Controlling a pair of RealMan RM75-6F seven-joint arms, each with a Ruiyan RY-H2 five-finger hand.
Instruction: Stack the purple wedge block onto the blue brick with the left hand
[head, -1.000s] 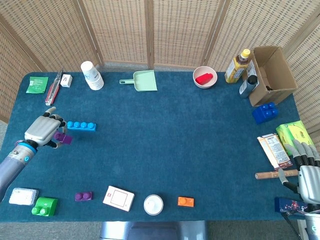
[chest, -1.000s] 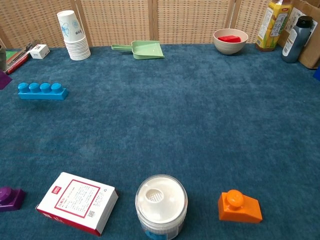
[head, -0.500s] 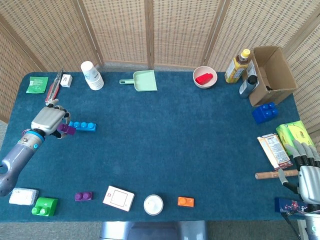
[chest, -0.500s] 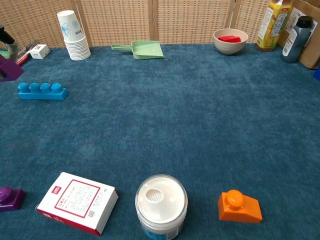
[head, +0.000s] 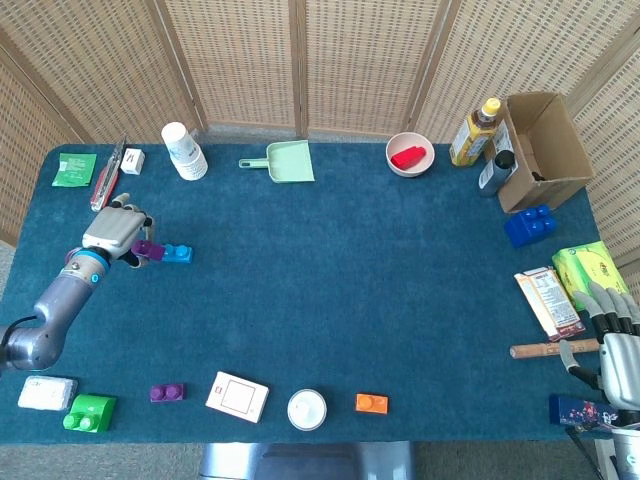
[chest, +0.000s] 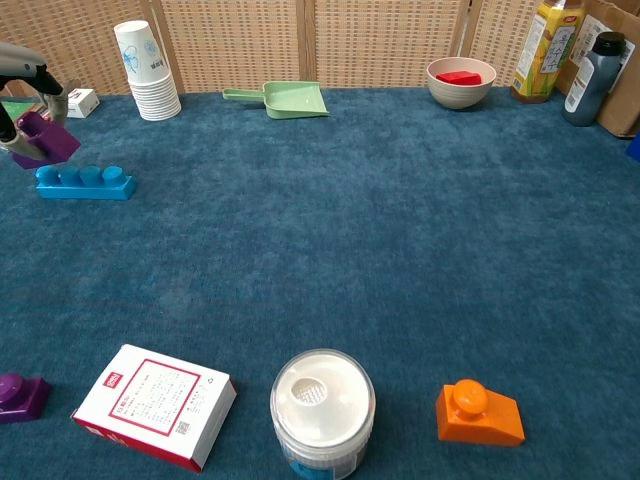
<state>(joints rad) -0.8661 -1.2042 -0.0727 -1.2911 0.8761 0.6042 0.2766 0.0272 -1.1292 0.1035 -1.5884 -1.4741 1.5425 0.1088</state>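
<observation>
My left hand (head: 117, 232) grips the purple wedge block (head: 149, 249) and holds it just over the left end of the blue brick (head: 177, 253). In the chest view the purple wedge block (chest: 42, 139) hangs tilted a little above the blue brick (chest: 88, 181), with my left hand (chest: 22, 82) at the frame's left edge; whether the two blocks touch I cannot tell. My right hand (head: 615, 344) hovers above the table's near right corner with its fingers spread and nothing in it.
A stack of paper cups (head: 184, 151) and a green dustpan (head: 287, 161) stand behind the brick. A small purple block (head: 166, 393), a white card box (head: 238, 397), a white jar (head: 307, 409) and an orange block (head: 371, 403) line the front edge.
My left hand has carried the purple wedge block to the right, from beside the blue brick to over its left end. The right hand has stayed put.
</observation>
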